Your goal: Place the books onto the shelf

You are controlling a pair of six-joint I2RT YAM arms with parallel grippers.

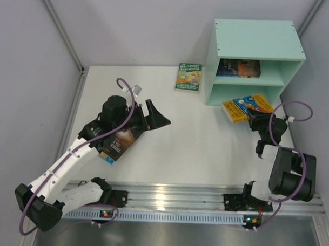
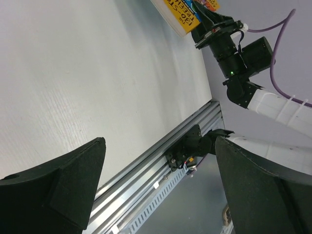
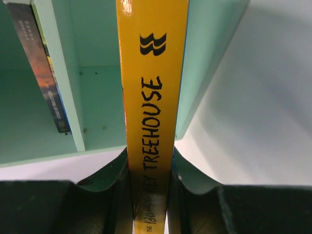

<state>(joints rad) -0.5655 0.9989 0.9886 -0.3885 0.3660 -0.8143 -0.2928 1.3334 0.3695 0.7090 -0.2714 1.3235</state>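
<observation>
The mint-green shelf (image 1: 259, 48) stands at the back right, with a dark book (image 1: 238, 68) lying in its upper compartment. My right gripper (image 1: 257, 121) is shut on an orange-yellow book (image 1: 246, 107), held just in front of the lower compartment. In the right wrist view the fingers clamp its yellow spine (image 3: 151, 97), which faces back toward the gripper. A green book (image 1: 188, 76) lies left of the shelf. My left gripper (image 1: 160, 116) hangs open and empty over the table, and a dark brown book (image 1: 119, 144) lies under that arm.
The left wrist view looks past its open fingers (image 2: 53, 190) across the white table (image 2: 97, 73) to the aluminium rail (image 2: 161, 161) at the near edge and the right arm (image 2: 239, 48). Grey walls close in the table at the back and both sides.
</observation>
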